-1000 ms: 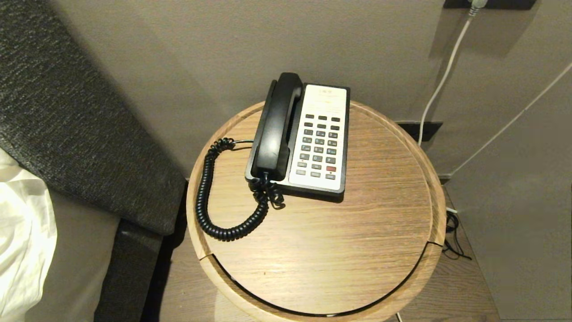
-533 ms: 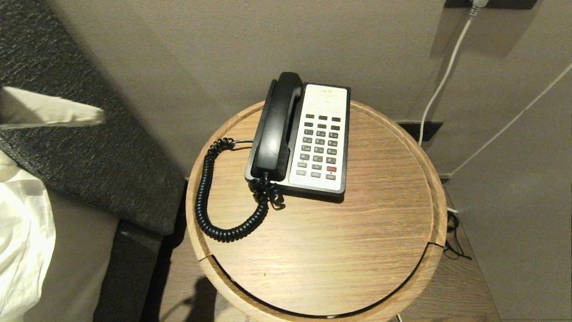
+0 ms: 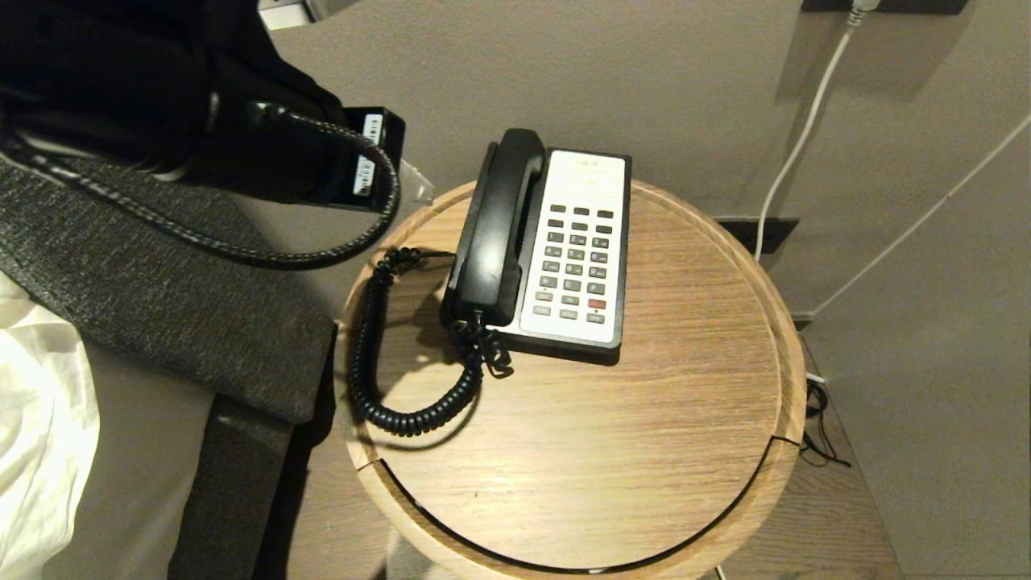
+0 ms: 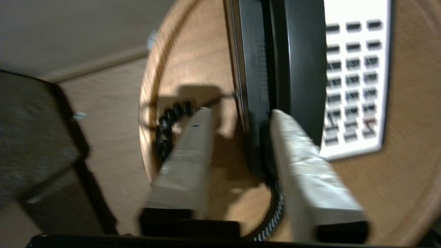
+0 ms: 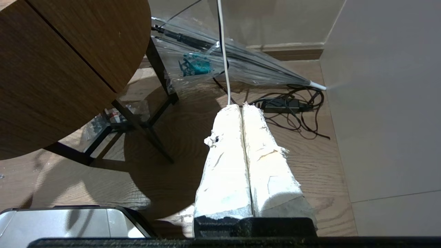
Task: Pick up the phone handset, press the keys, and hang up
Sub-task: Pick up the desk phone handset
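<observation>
Black phone handset: one, cradled. Left hand apart; right hand together.

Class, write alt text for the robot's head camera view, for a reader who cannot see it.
A black phone handset rests in its cradle on a black-and-white phone base on a round wooden table, its coiled cord looping over the tabletop. The robot's left arm reaches in from the upper left, beside the phone, touching nothing. A grey headboard stands left.

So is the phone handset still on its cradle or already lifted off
On the cradle. The phone handset lies along the phone base, and the open left gripper is not gripping it yet.
</observation>
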You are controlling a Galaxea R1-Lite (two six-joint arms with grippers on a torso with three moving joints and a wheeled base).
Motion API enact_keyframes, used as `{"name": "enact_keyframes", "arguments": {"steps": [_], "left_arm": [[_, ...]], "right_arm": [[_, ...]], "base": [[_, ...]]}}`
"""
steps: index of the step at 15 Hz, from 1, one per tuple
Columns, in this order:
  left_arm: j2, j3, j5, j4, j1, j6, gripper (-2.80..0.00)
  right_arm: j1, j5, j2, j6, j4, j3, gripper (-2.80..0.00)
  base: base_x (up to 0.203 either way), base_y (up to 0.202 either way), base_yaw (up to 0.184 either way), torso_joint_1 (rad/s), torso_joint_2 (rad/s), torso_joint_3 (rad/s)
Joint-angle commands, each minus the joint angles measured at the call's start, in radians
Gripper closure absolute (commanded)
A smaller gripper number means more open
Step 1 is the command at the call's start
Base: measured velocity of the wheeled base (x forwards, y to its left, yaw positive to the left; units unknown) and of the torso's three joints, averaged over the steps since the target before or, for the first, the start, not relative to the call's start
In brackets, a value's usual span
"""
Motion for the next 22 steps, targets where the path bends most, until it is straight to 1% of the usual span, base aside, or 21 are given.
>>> {"name": "enact_keyframes", "arguments": {"steps": [1, 6, 7, 9, 12, 15, 17, 18, 19, 22], "left_arm": [[0.059, -0.025, 0.113, 0.000, -0.065, 0.002, -2.80], [0.098, -0.027, 0.294, -0.001, -0.158, 0.011, -2.80], [0.108, -0.032, 0.326, -0.015, -0.176, 0.016, -2.80], [0.113, -0.033, 0.329, -0.052, -0.184, 0.017, -2.80], [0.134, -0.034, 0.322, -0.162, -0.199, 0.013, -2.80], [0.157, -0.034, 0.327, -0.152, -0.200, 0.006, -2.80], [0.163, -0.034, 0.327, -0.104, -0.200, -0.020, -2.80], [0.171, -0.034, 0.327, -0.084, -0.199, -0.051, -2.80], [0.176, -0.035, 0.327, -0.081, -0.189, -0.065, -2.80], [0.176, -0.034, 0.320, -0.079, -0.164, -0.074, -2.80]], "right_arm": [[0.001, 0.000, 0.000, 0.000, 0.000, 0.000, 0.00], [0.001, 0.000, -0.002, 0.000, 0.000, 0.000, 0.00], [0.001, 0.000, 0.000, 0.000, 0.000, 0.000, 0.00], [0.001, 0.000, 0.000, 0.000, 0.000, 0.000, 0.00], [0.001, 0.000, 0.000, 0.000, 0.000, 0.000, 0.00], [0.001, 0.000, 0.000, 0.000, 0.000, 0.000, 0.00], [0.001, 0.000, 0.000, 0.000, 0.000, 0.000, 0.00], [0.001, 0.000, 0.000, 0.000, 0.000, 0.000, 0.00], [0.001, 0.000, 0.000, 0.000, 0.000, 0.000, 0.00], [0.001, 0.000, 0.000, 0.000, 0.000, 0.000, 0.00]], "base": [[0.000, 0.000, 0.000, 0.000, 0.00, 0.000], [0.000, 0.000, 0.000, 0.000, 0.00, 0.000], [0.000, 0.000, 0.000, 0.000, 0.00, 0.000], [0.000, 0.000, 0.000, 0.000, 0.00, 0.000], [0.000, 0.000, 0.000, 0.000, 0.00, 0.000], [0.000, 0.000, 0.000, 0.000, 0.00, 0.000], [0.000, 0.000, 0.000, 0.000, 0.00, 0.000], [0.000, 0.000, 0.000, 0.000, 0.00, 0.000], [0.000, 0.000, 0.000, 0.000, 0.00, 0.000], [0.000, 0.000, 0.000, 0.000, 0.00, 0.000]]}}
